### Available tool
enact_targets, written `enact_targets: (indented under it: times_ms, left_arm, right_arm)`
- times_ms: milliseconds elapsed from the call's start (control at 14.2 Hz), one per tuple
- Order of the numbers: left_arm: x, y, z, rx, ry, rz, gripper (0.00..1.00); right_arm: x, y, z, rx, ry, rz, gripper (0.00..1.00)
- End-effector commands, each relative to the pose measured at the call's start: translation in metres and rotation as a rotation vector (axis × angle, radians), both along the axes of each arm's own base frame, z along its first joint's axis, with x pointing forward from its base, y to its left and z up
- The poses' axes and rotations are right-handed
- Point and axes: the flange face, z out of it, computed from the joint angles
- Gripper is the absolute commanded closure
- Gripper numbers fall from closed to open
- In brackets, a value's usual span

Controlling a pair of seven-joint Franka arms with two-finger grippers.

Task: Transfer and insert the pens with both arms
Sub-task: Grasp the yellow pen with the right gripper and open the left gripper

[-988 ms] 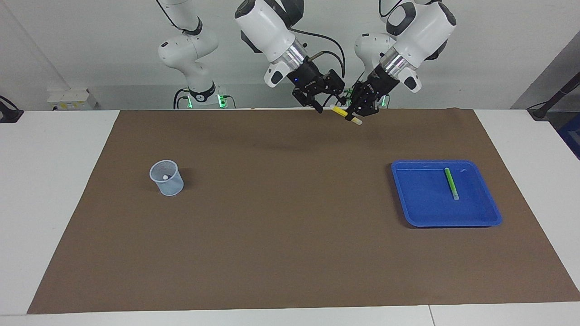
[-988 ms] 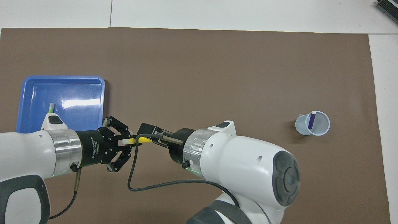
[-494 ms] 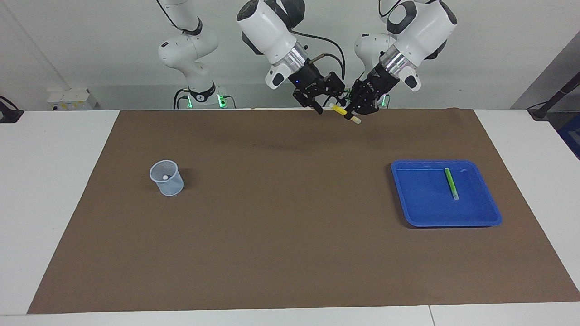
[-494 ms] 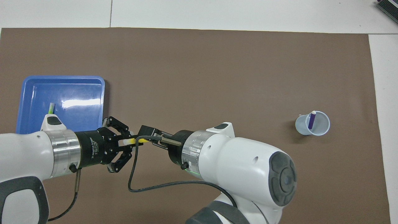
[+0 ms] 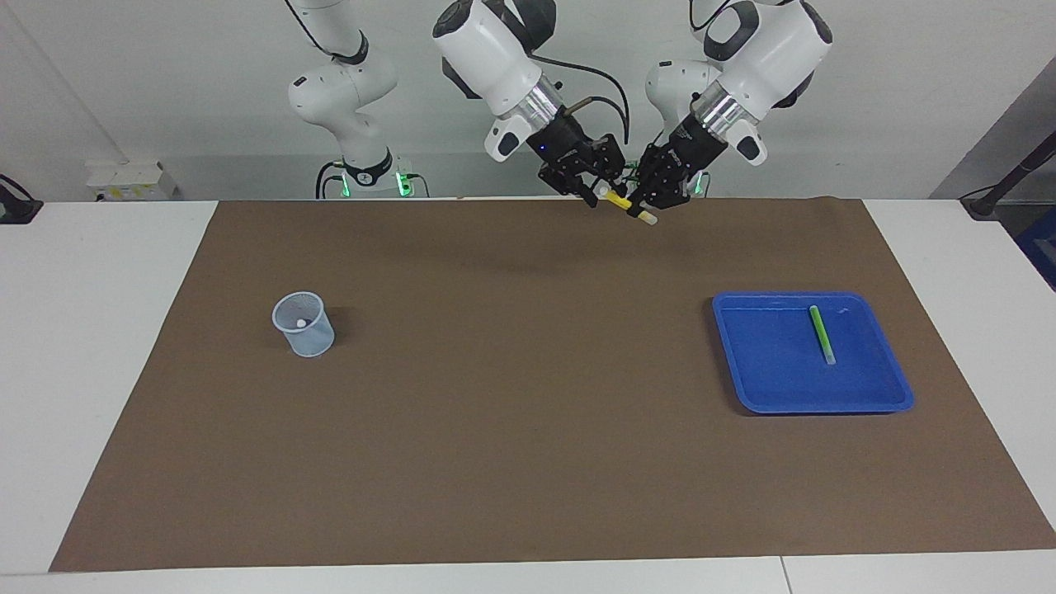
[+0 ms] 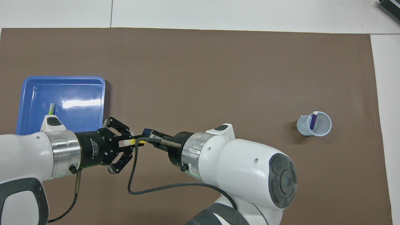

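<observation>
Both grippers meet in the air over the mat: the left gripper (image 5: 642, 204) is clamped on the yellow pen (image 5: 620, 203), and the right gripper (image 5: 600, 192) has its fingers around the pen's other end, though I cannot tell whether they grip it. The green pen (image 5: 821, 334) lies in the blue tray (image 5: 759, 388), down on the surface below the left gripper. The purple pen (image 6: 312, 121) stands in the cup (image 6: 325, 129), well away toward the right arm's end.
</observation>
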Motion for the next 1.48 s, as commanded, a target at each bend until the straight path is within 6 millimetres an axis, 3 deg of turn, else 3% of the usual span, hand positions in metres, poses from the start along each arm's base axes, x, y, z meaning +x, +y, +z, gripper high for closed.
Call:
enact_targets:
  times_ms: [0, 353, 565, 706, 847, 1341, 1412]
  left_arm:
    - [-0.0096, 0.0010, 0.0016, -0.017, -0.003, 0.020, 1.00]
    - [-0.0101, 0.0009, 0.0021, -0.018, -0.002, 0.022, 1.00]
    - [-0.0104, 0.0010, 0.0028, -0.019, 0.000, 0.026, 1.00]
    - [-0.0103, 0.0011, 0.0029, -0.019, -0.002, 0.026, 1.00]
    - [-0.0104, 0.0010, 0.0028, -0.019, 0.000, 0.026, 1.00]
    - [-0.0112, 0.0009, 0.0030, -0.019, 0.003, 0.024, 1.00]
    - [-0.0104, 0.0010, 0.0028, -0.018, -0.004, 0.021, 0.84]
  right_arm:
    - [-0.0006, -0.0017, 0.0005, 0.026, 0.010, -0.019, 0.52]
    - [0.0010, -0.0030, -0.0008, 0.025, 0.007, -0.020, 0.70]
    - [0.0016, -0.0037, -0.0008, 0.024, 0.006, -0.021, 0.72]
    - [0.0024, -0.0045, -0.0007, 0.025, 0.005, -0.023, 0.82]
    - [0.0024, -0.0045, -0.0007, 0.025, 0.005, -0.023, 1.00]
    - [0.0046, -0.0069, -0.0004, 0.022, 0.000, -0.019, 1.00]
    - [0.0039, -0.0065, -0.0013, 0.017, 0.002, -0.008, 1.00]
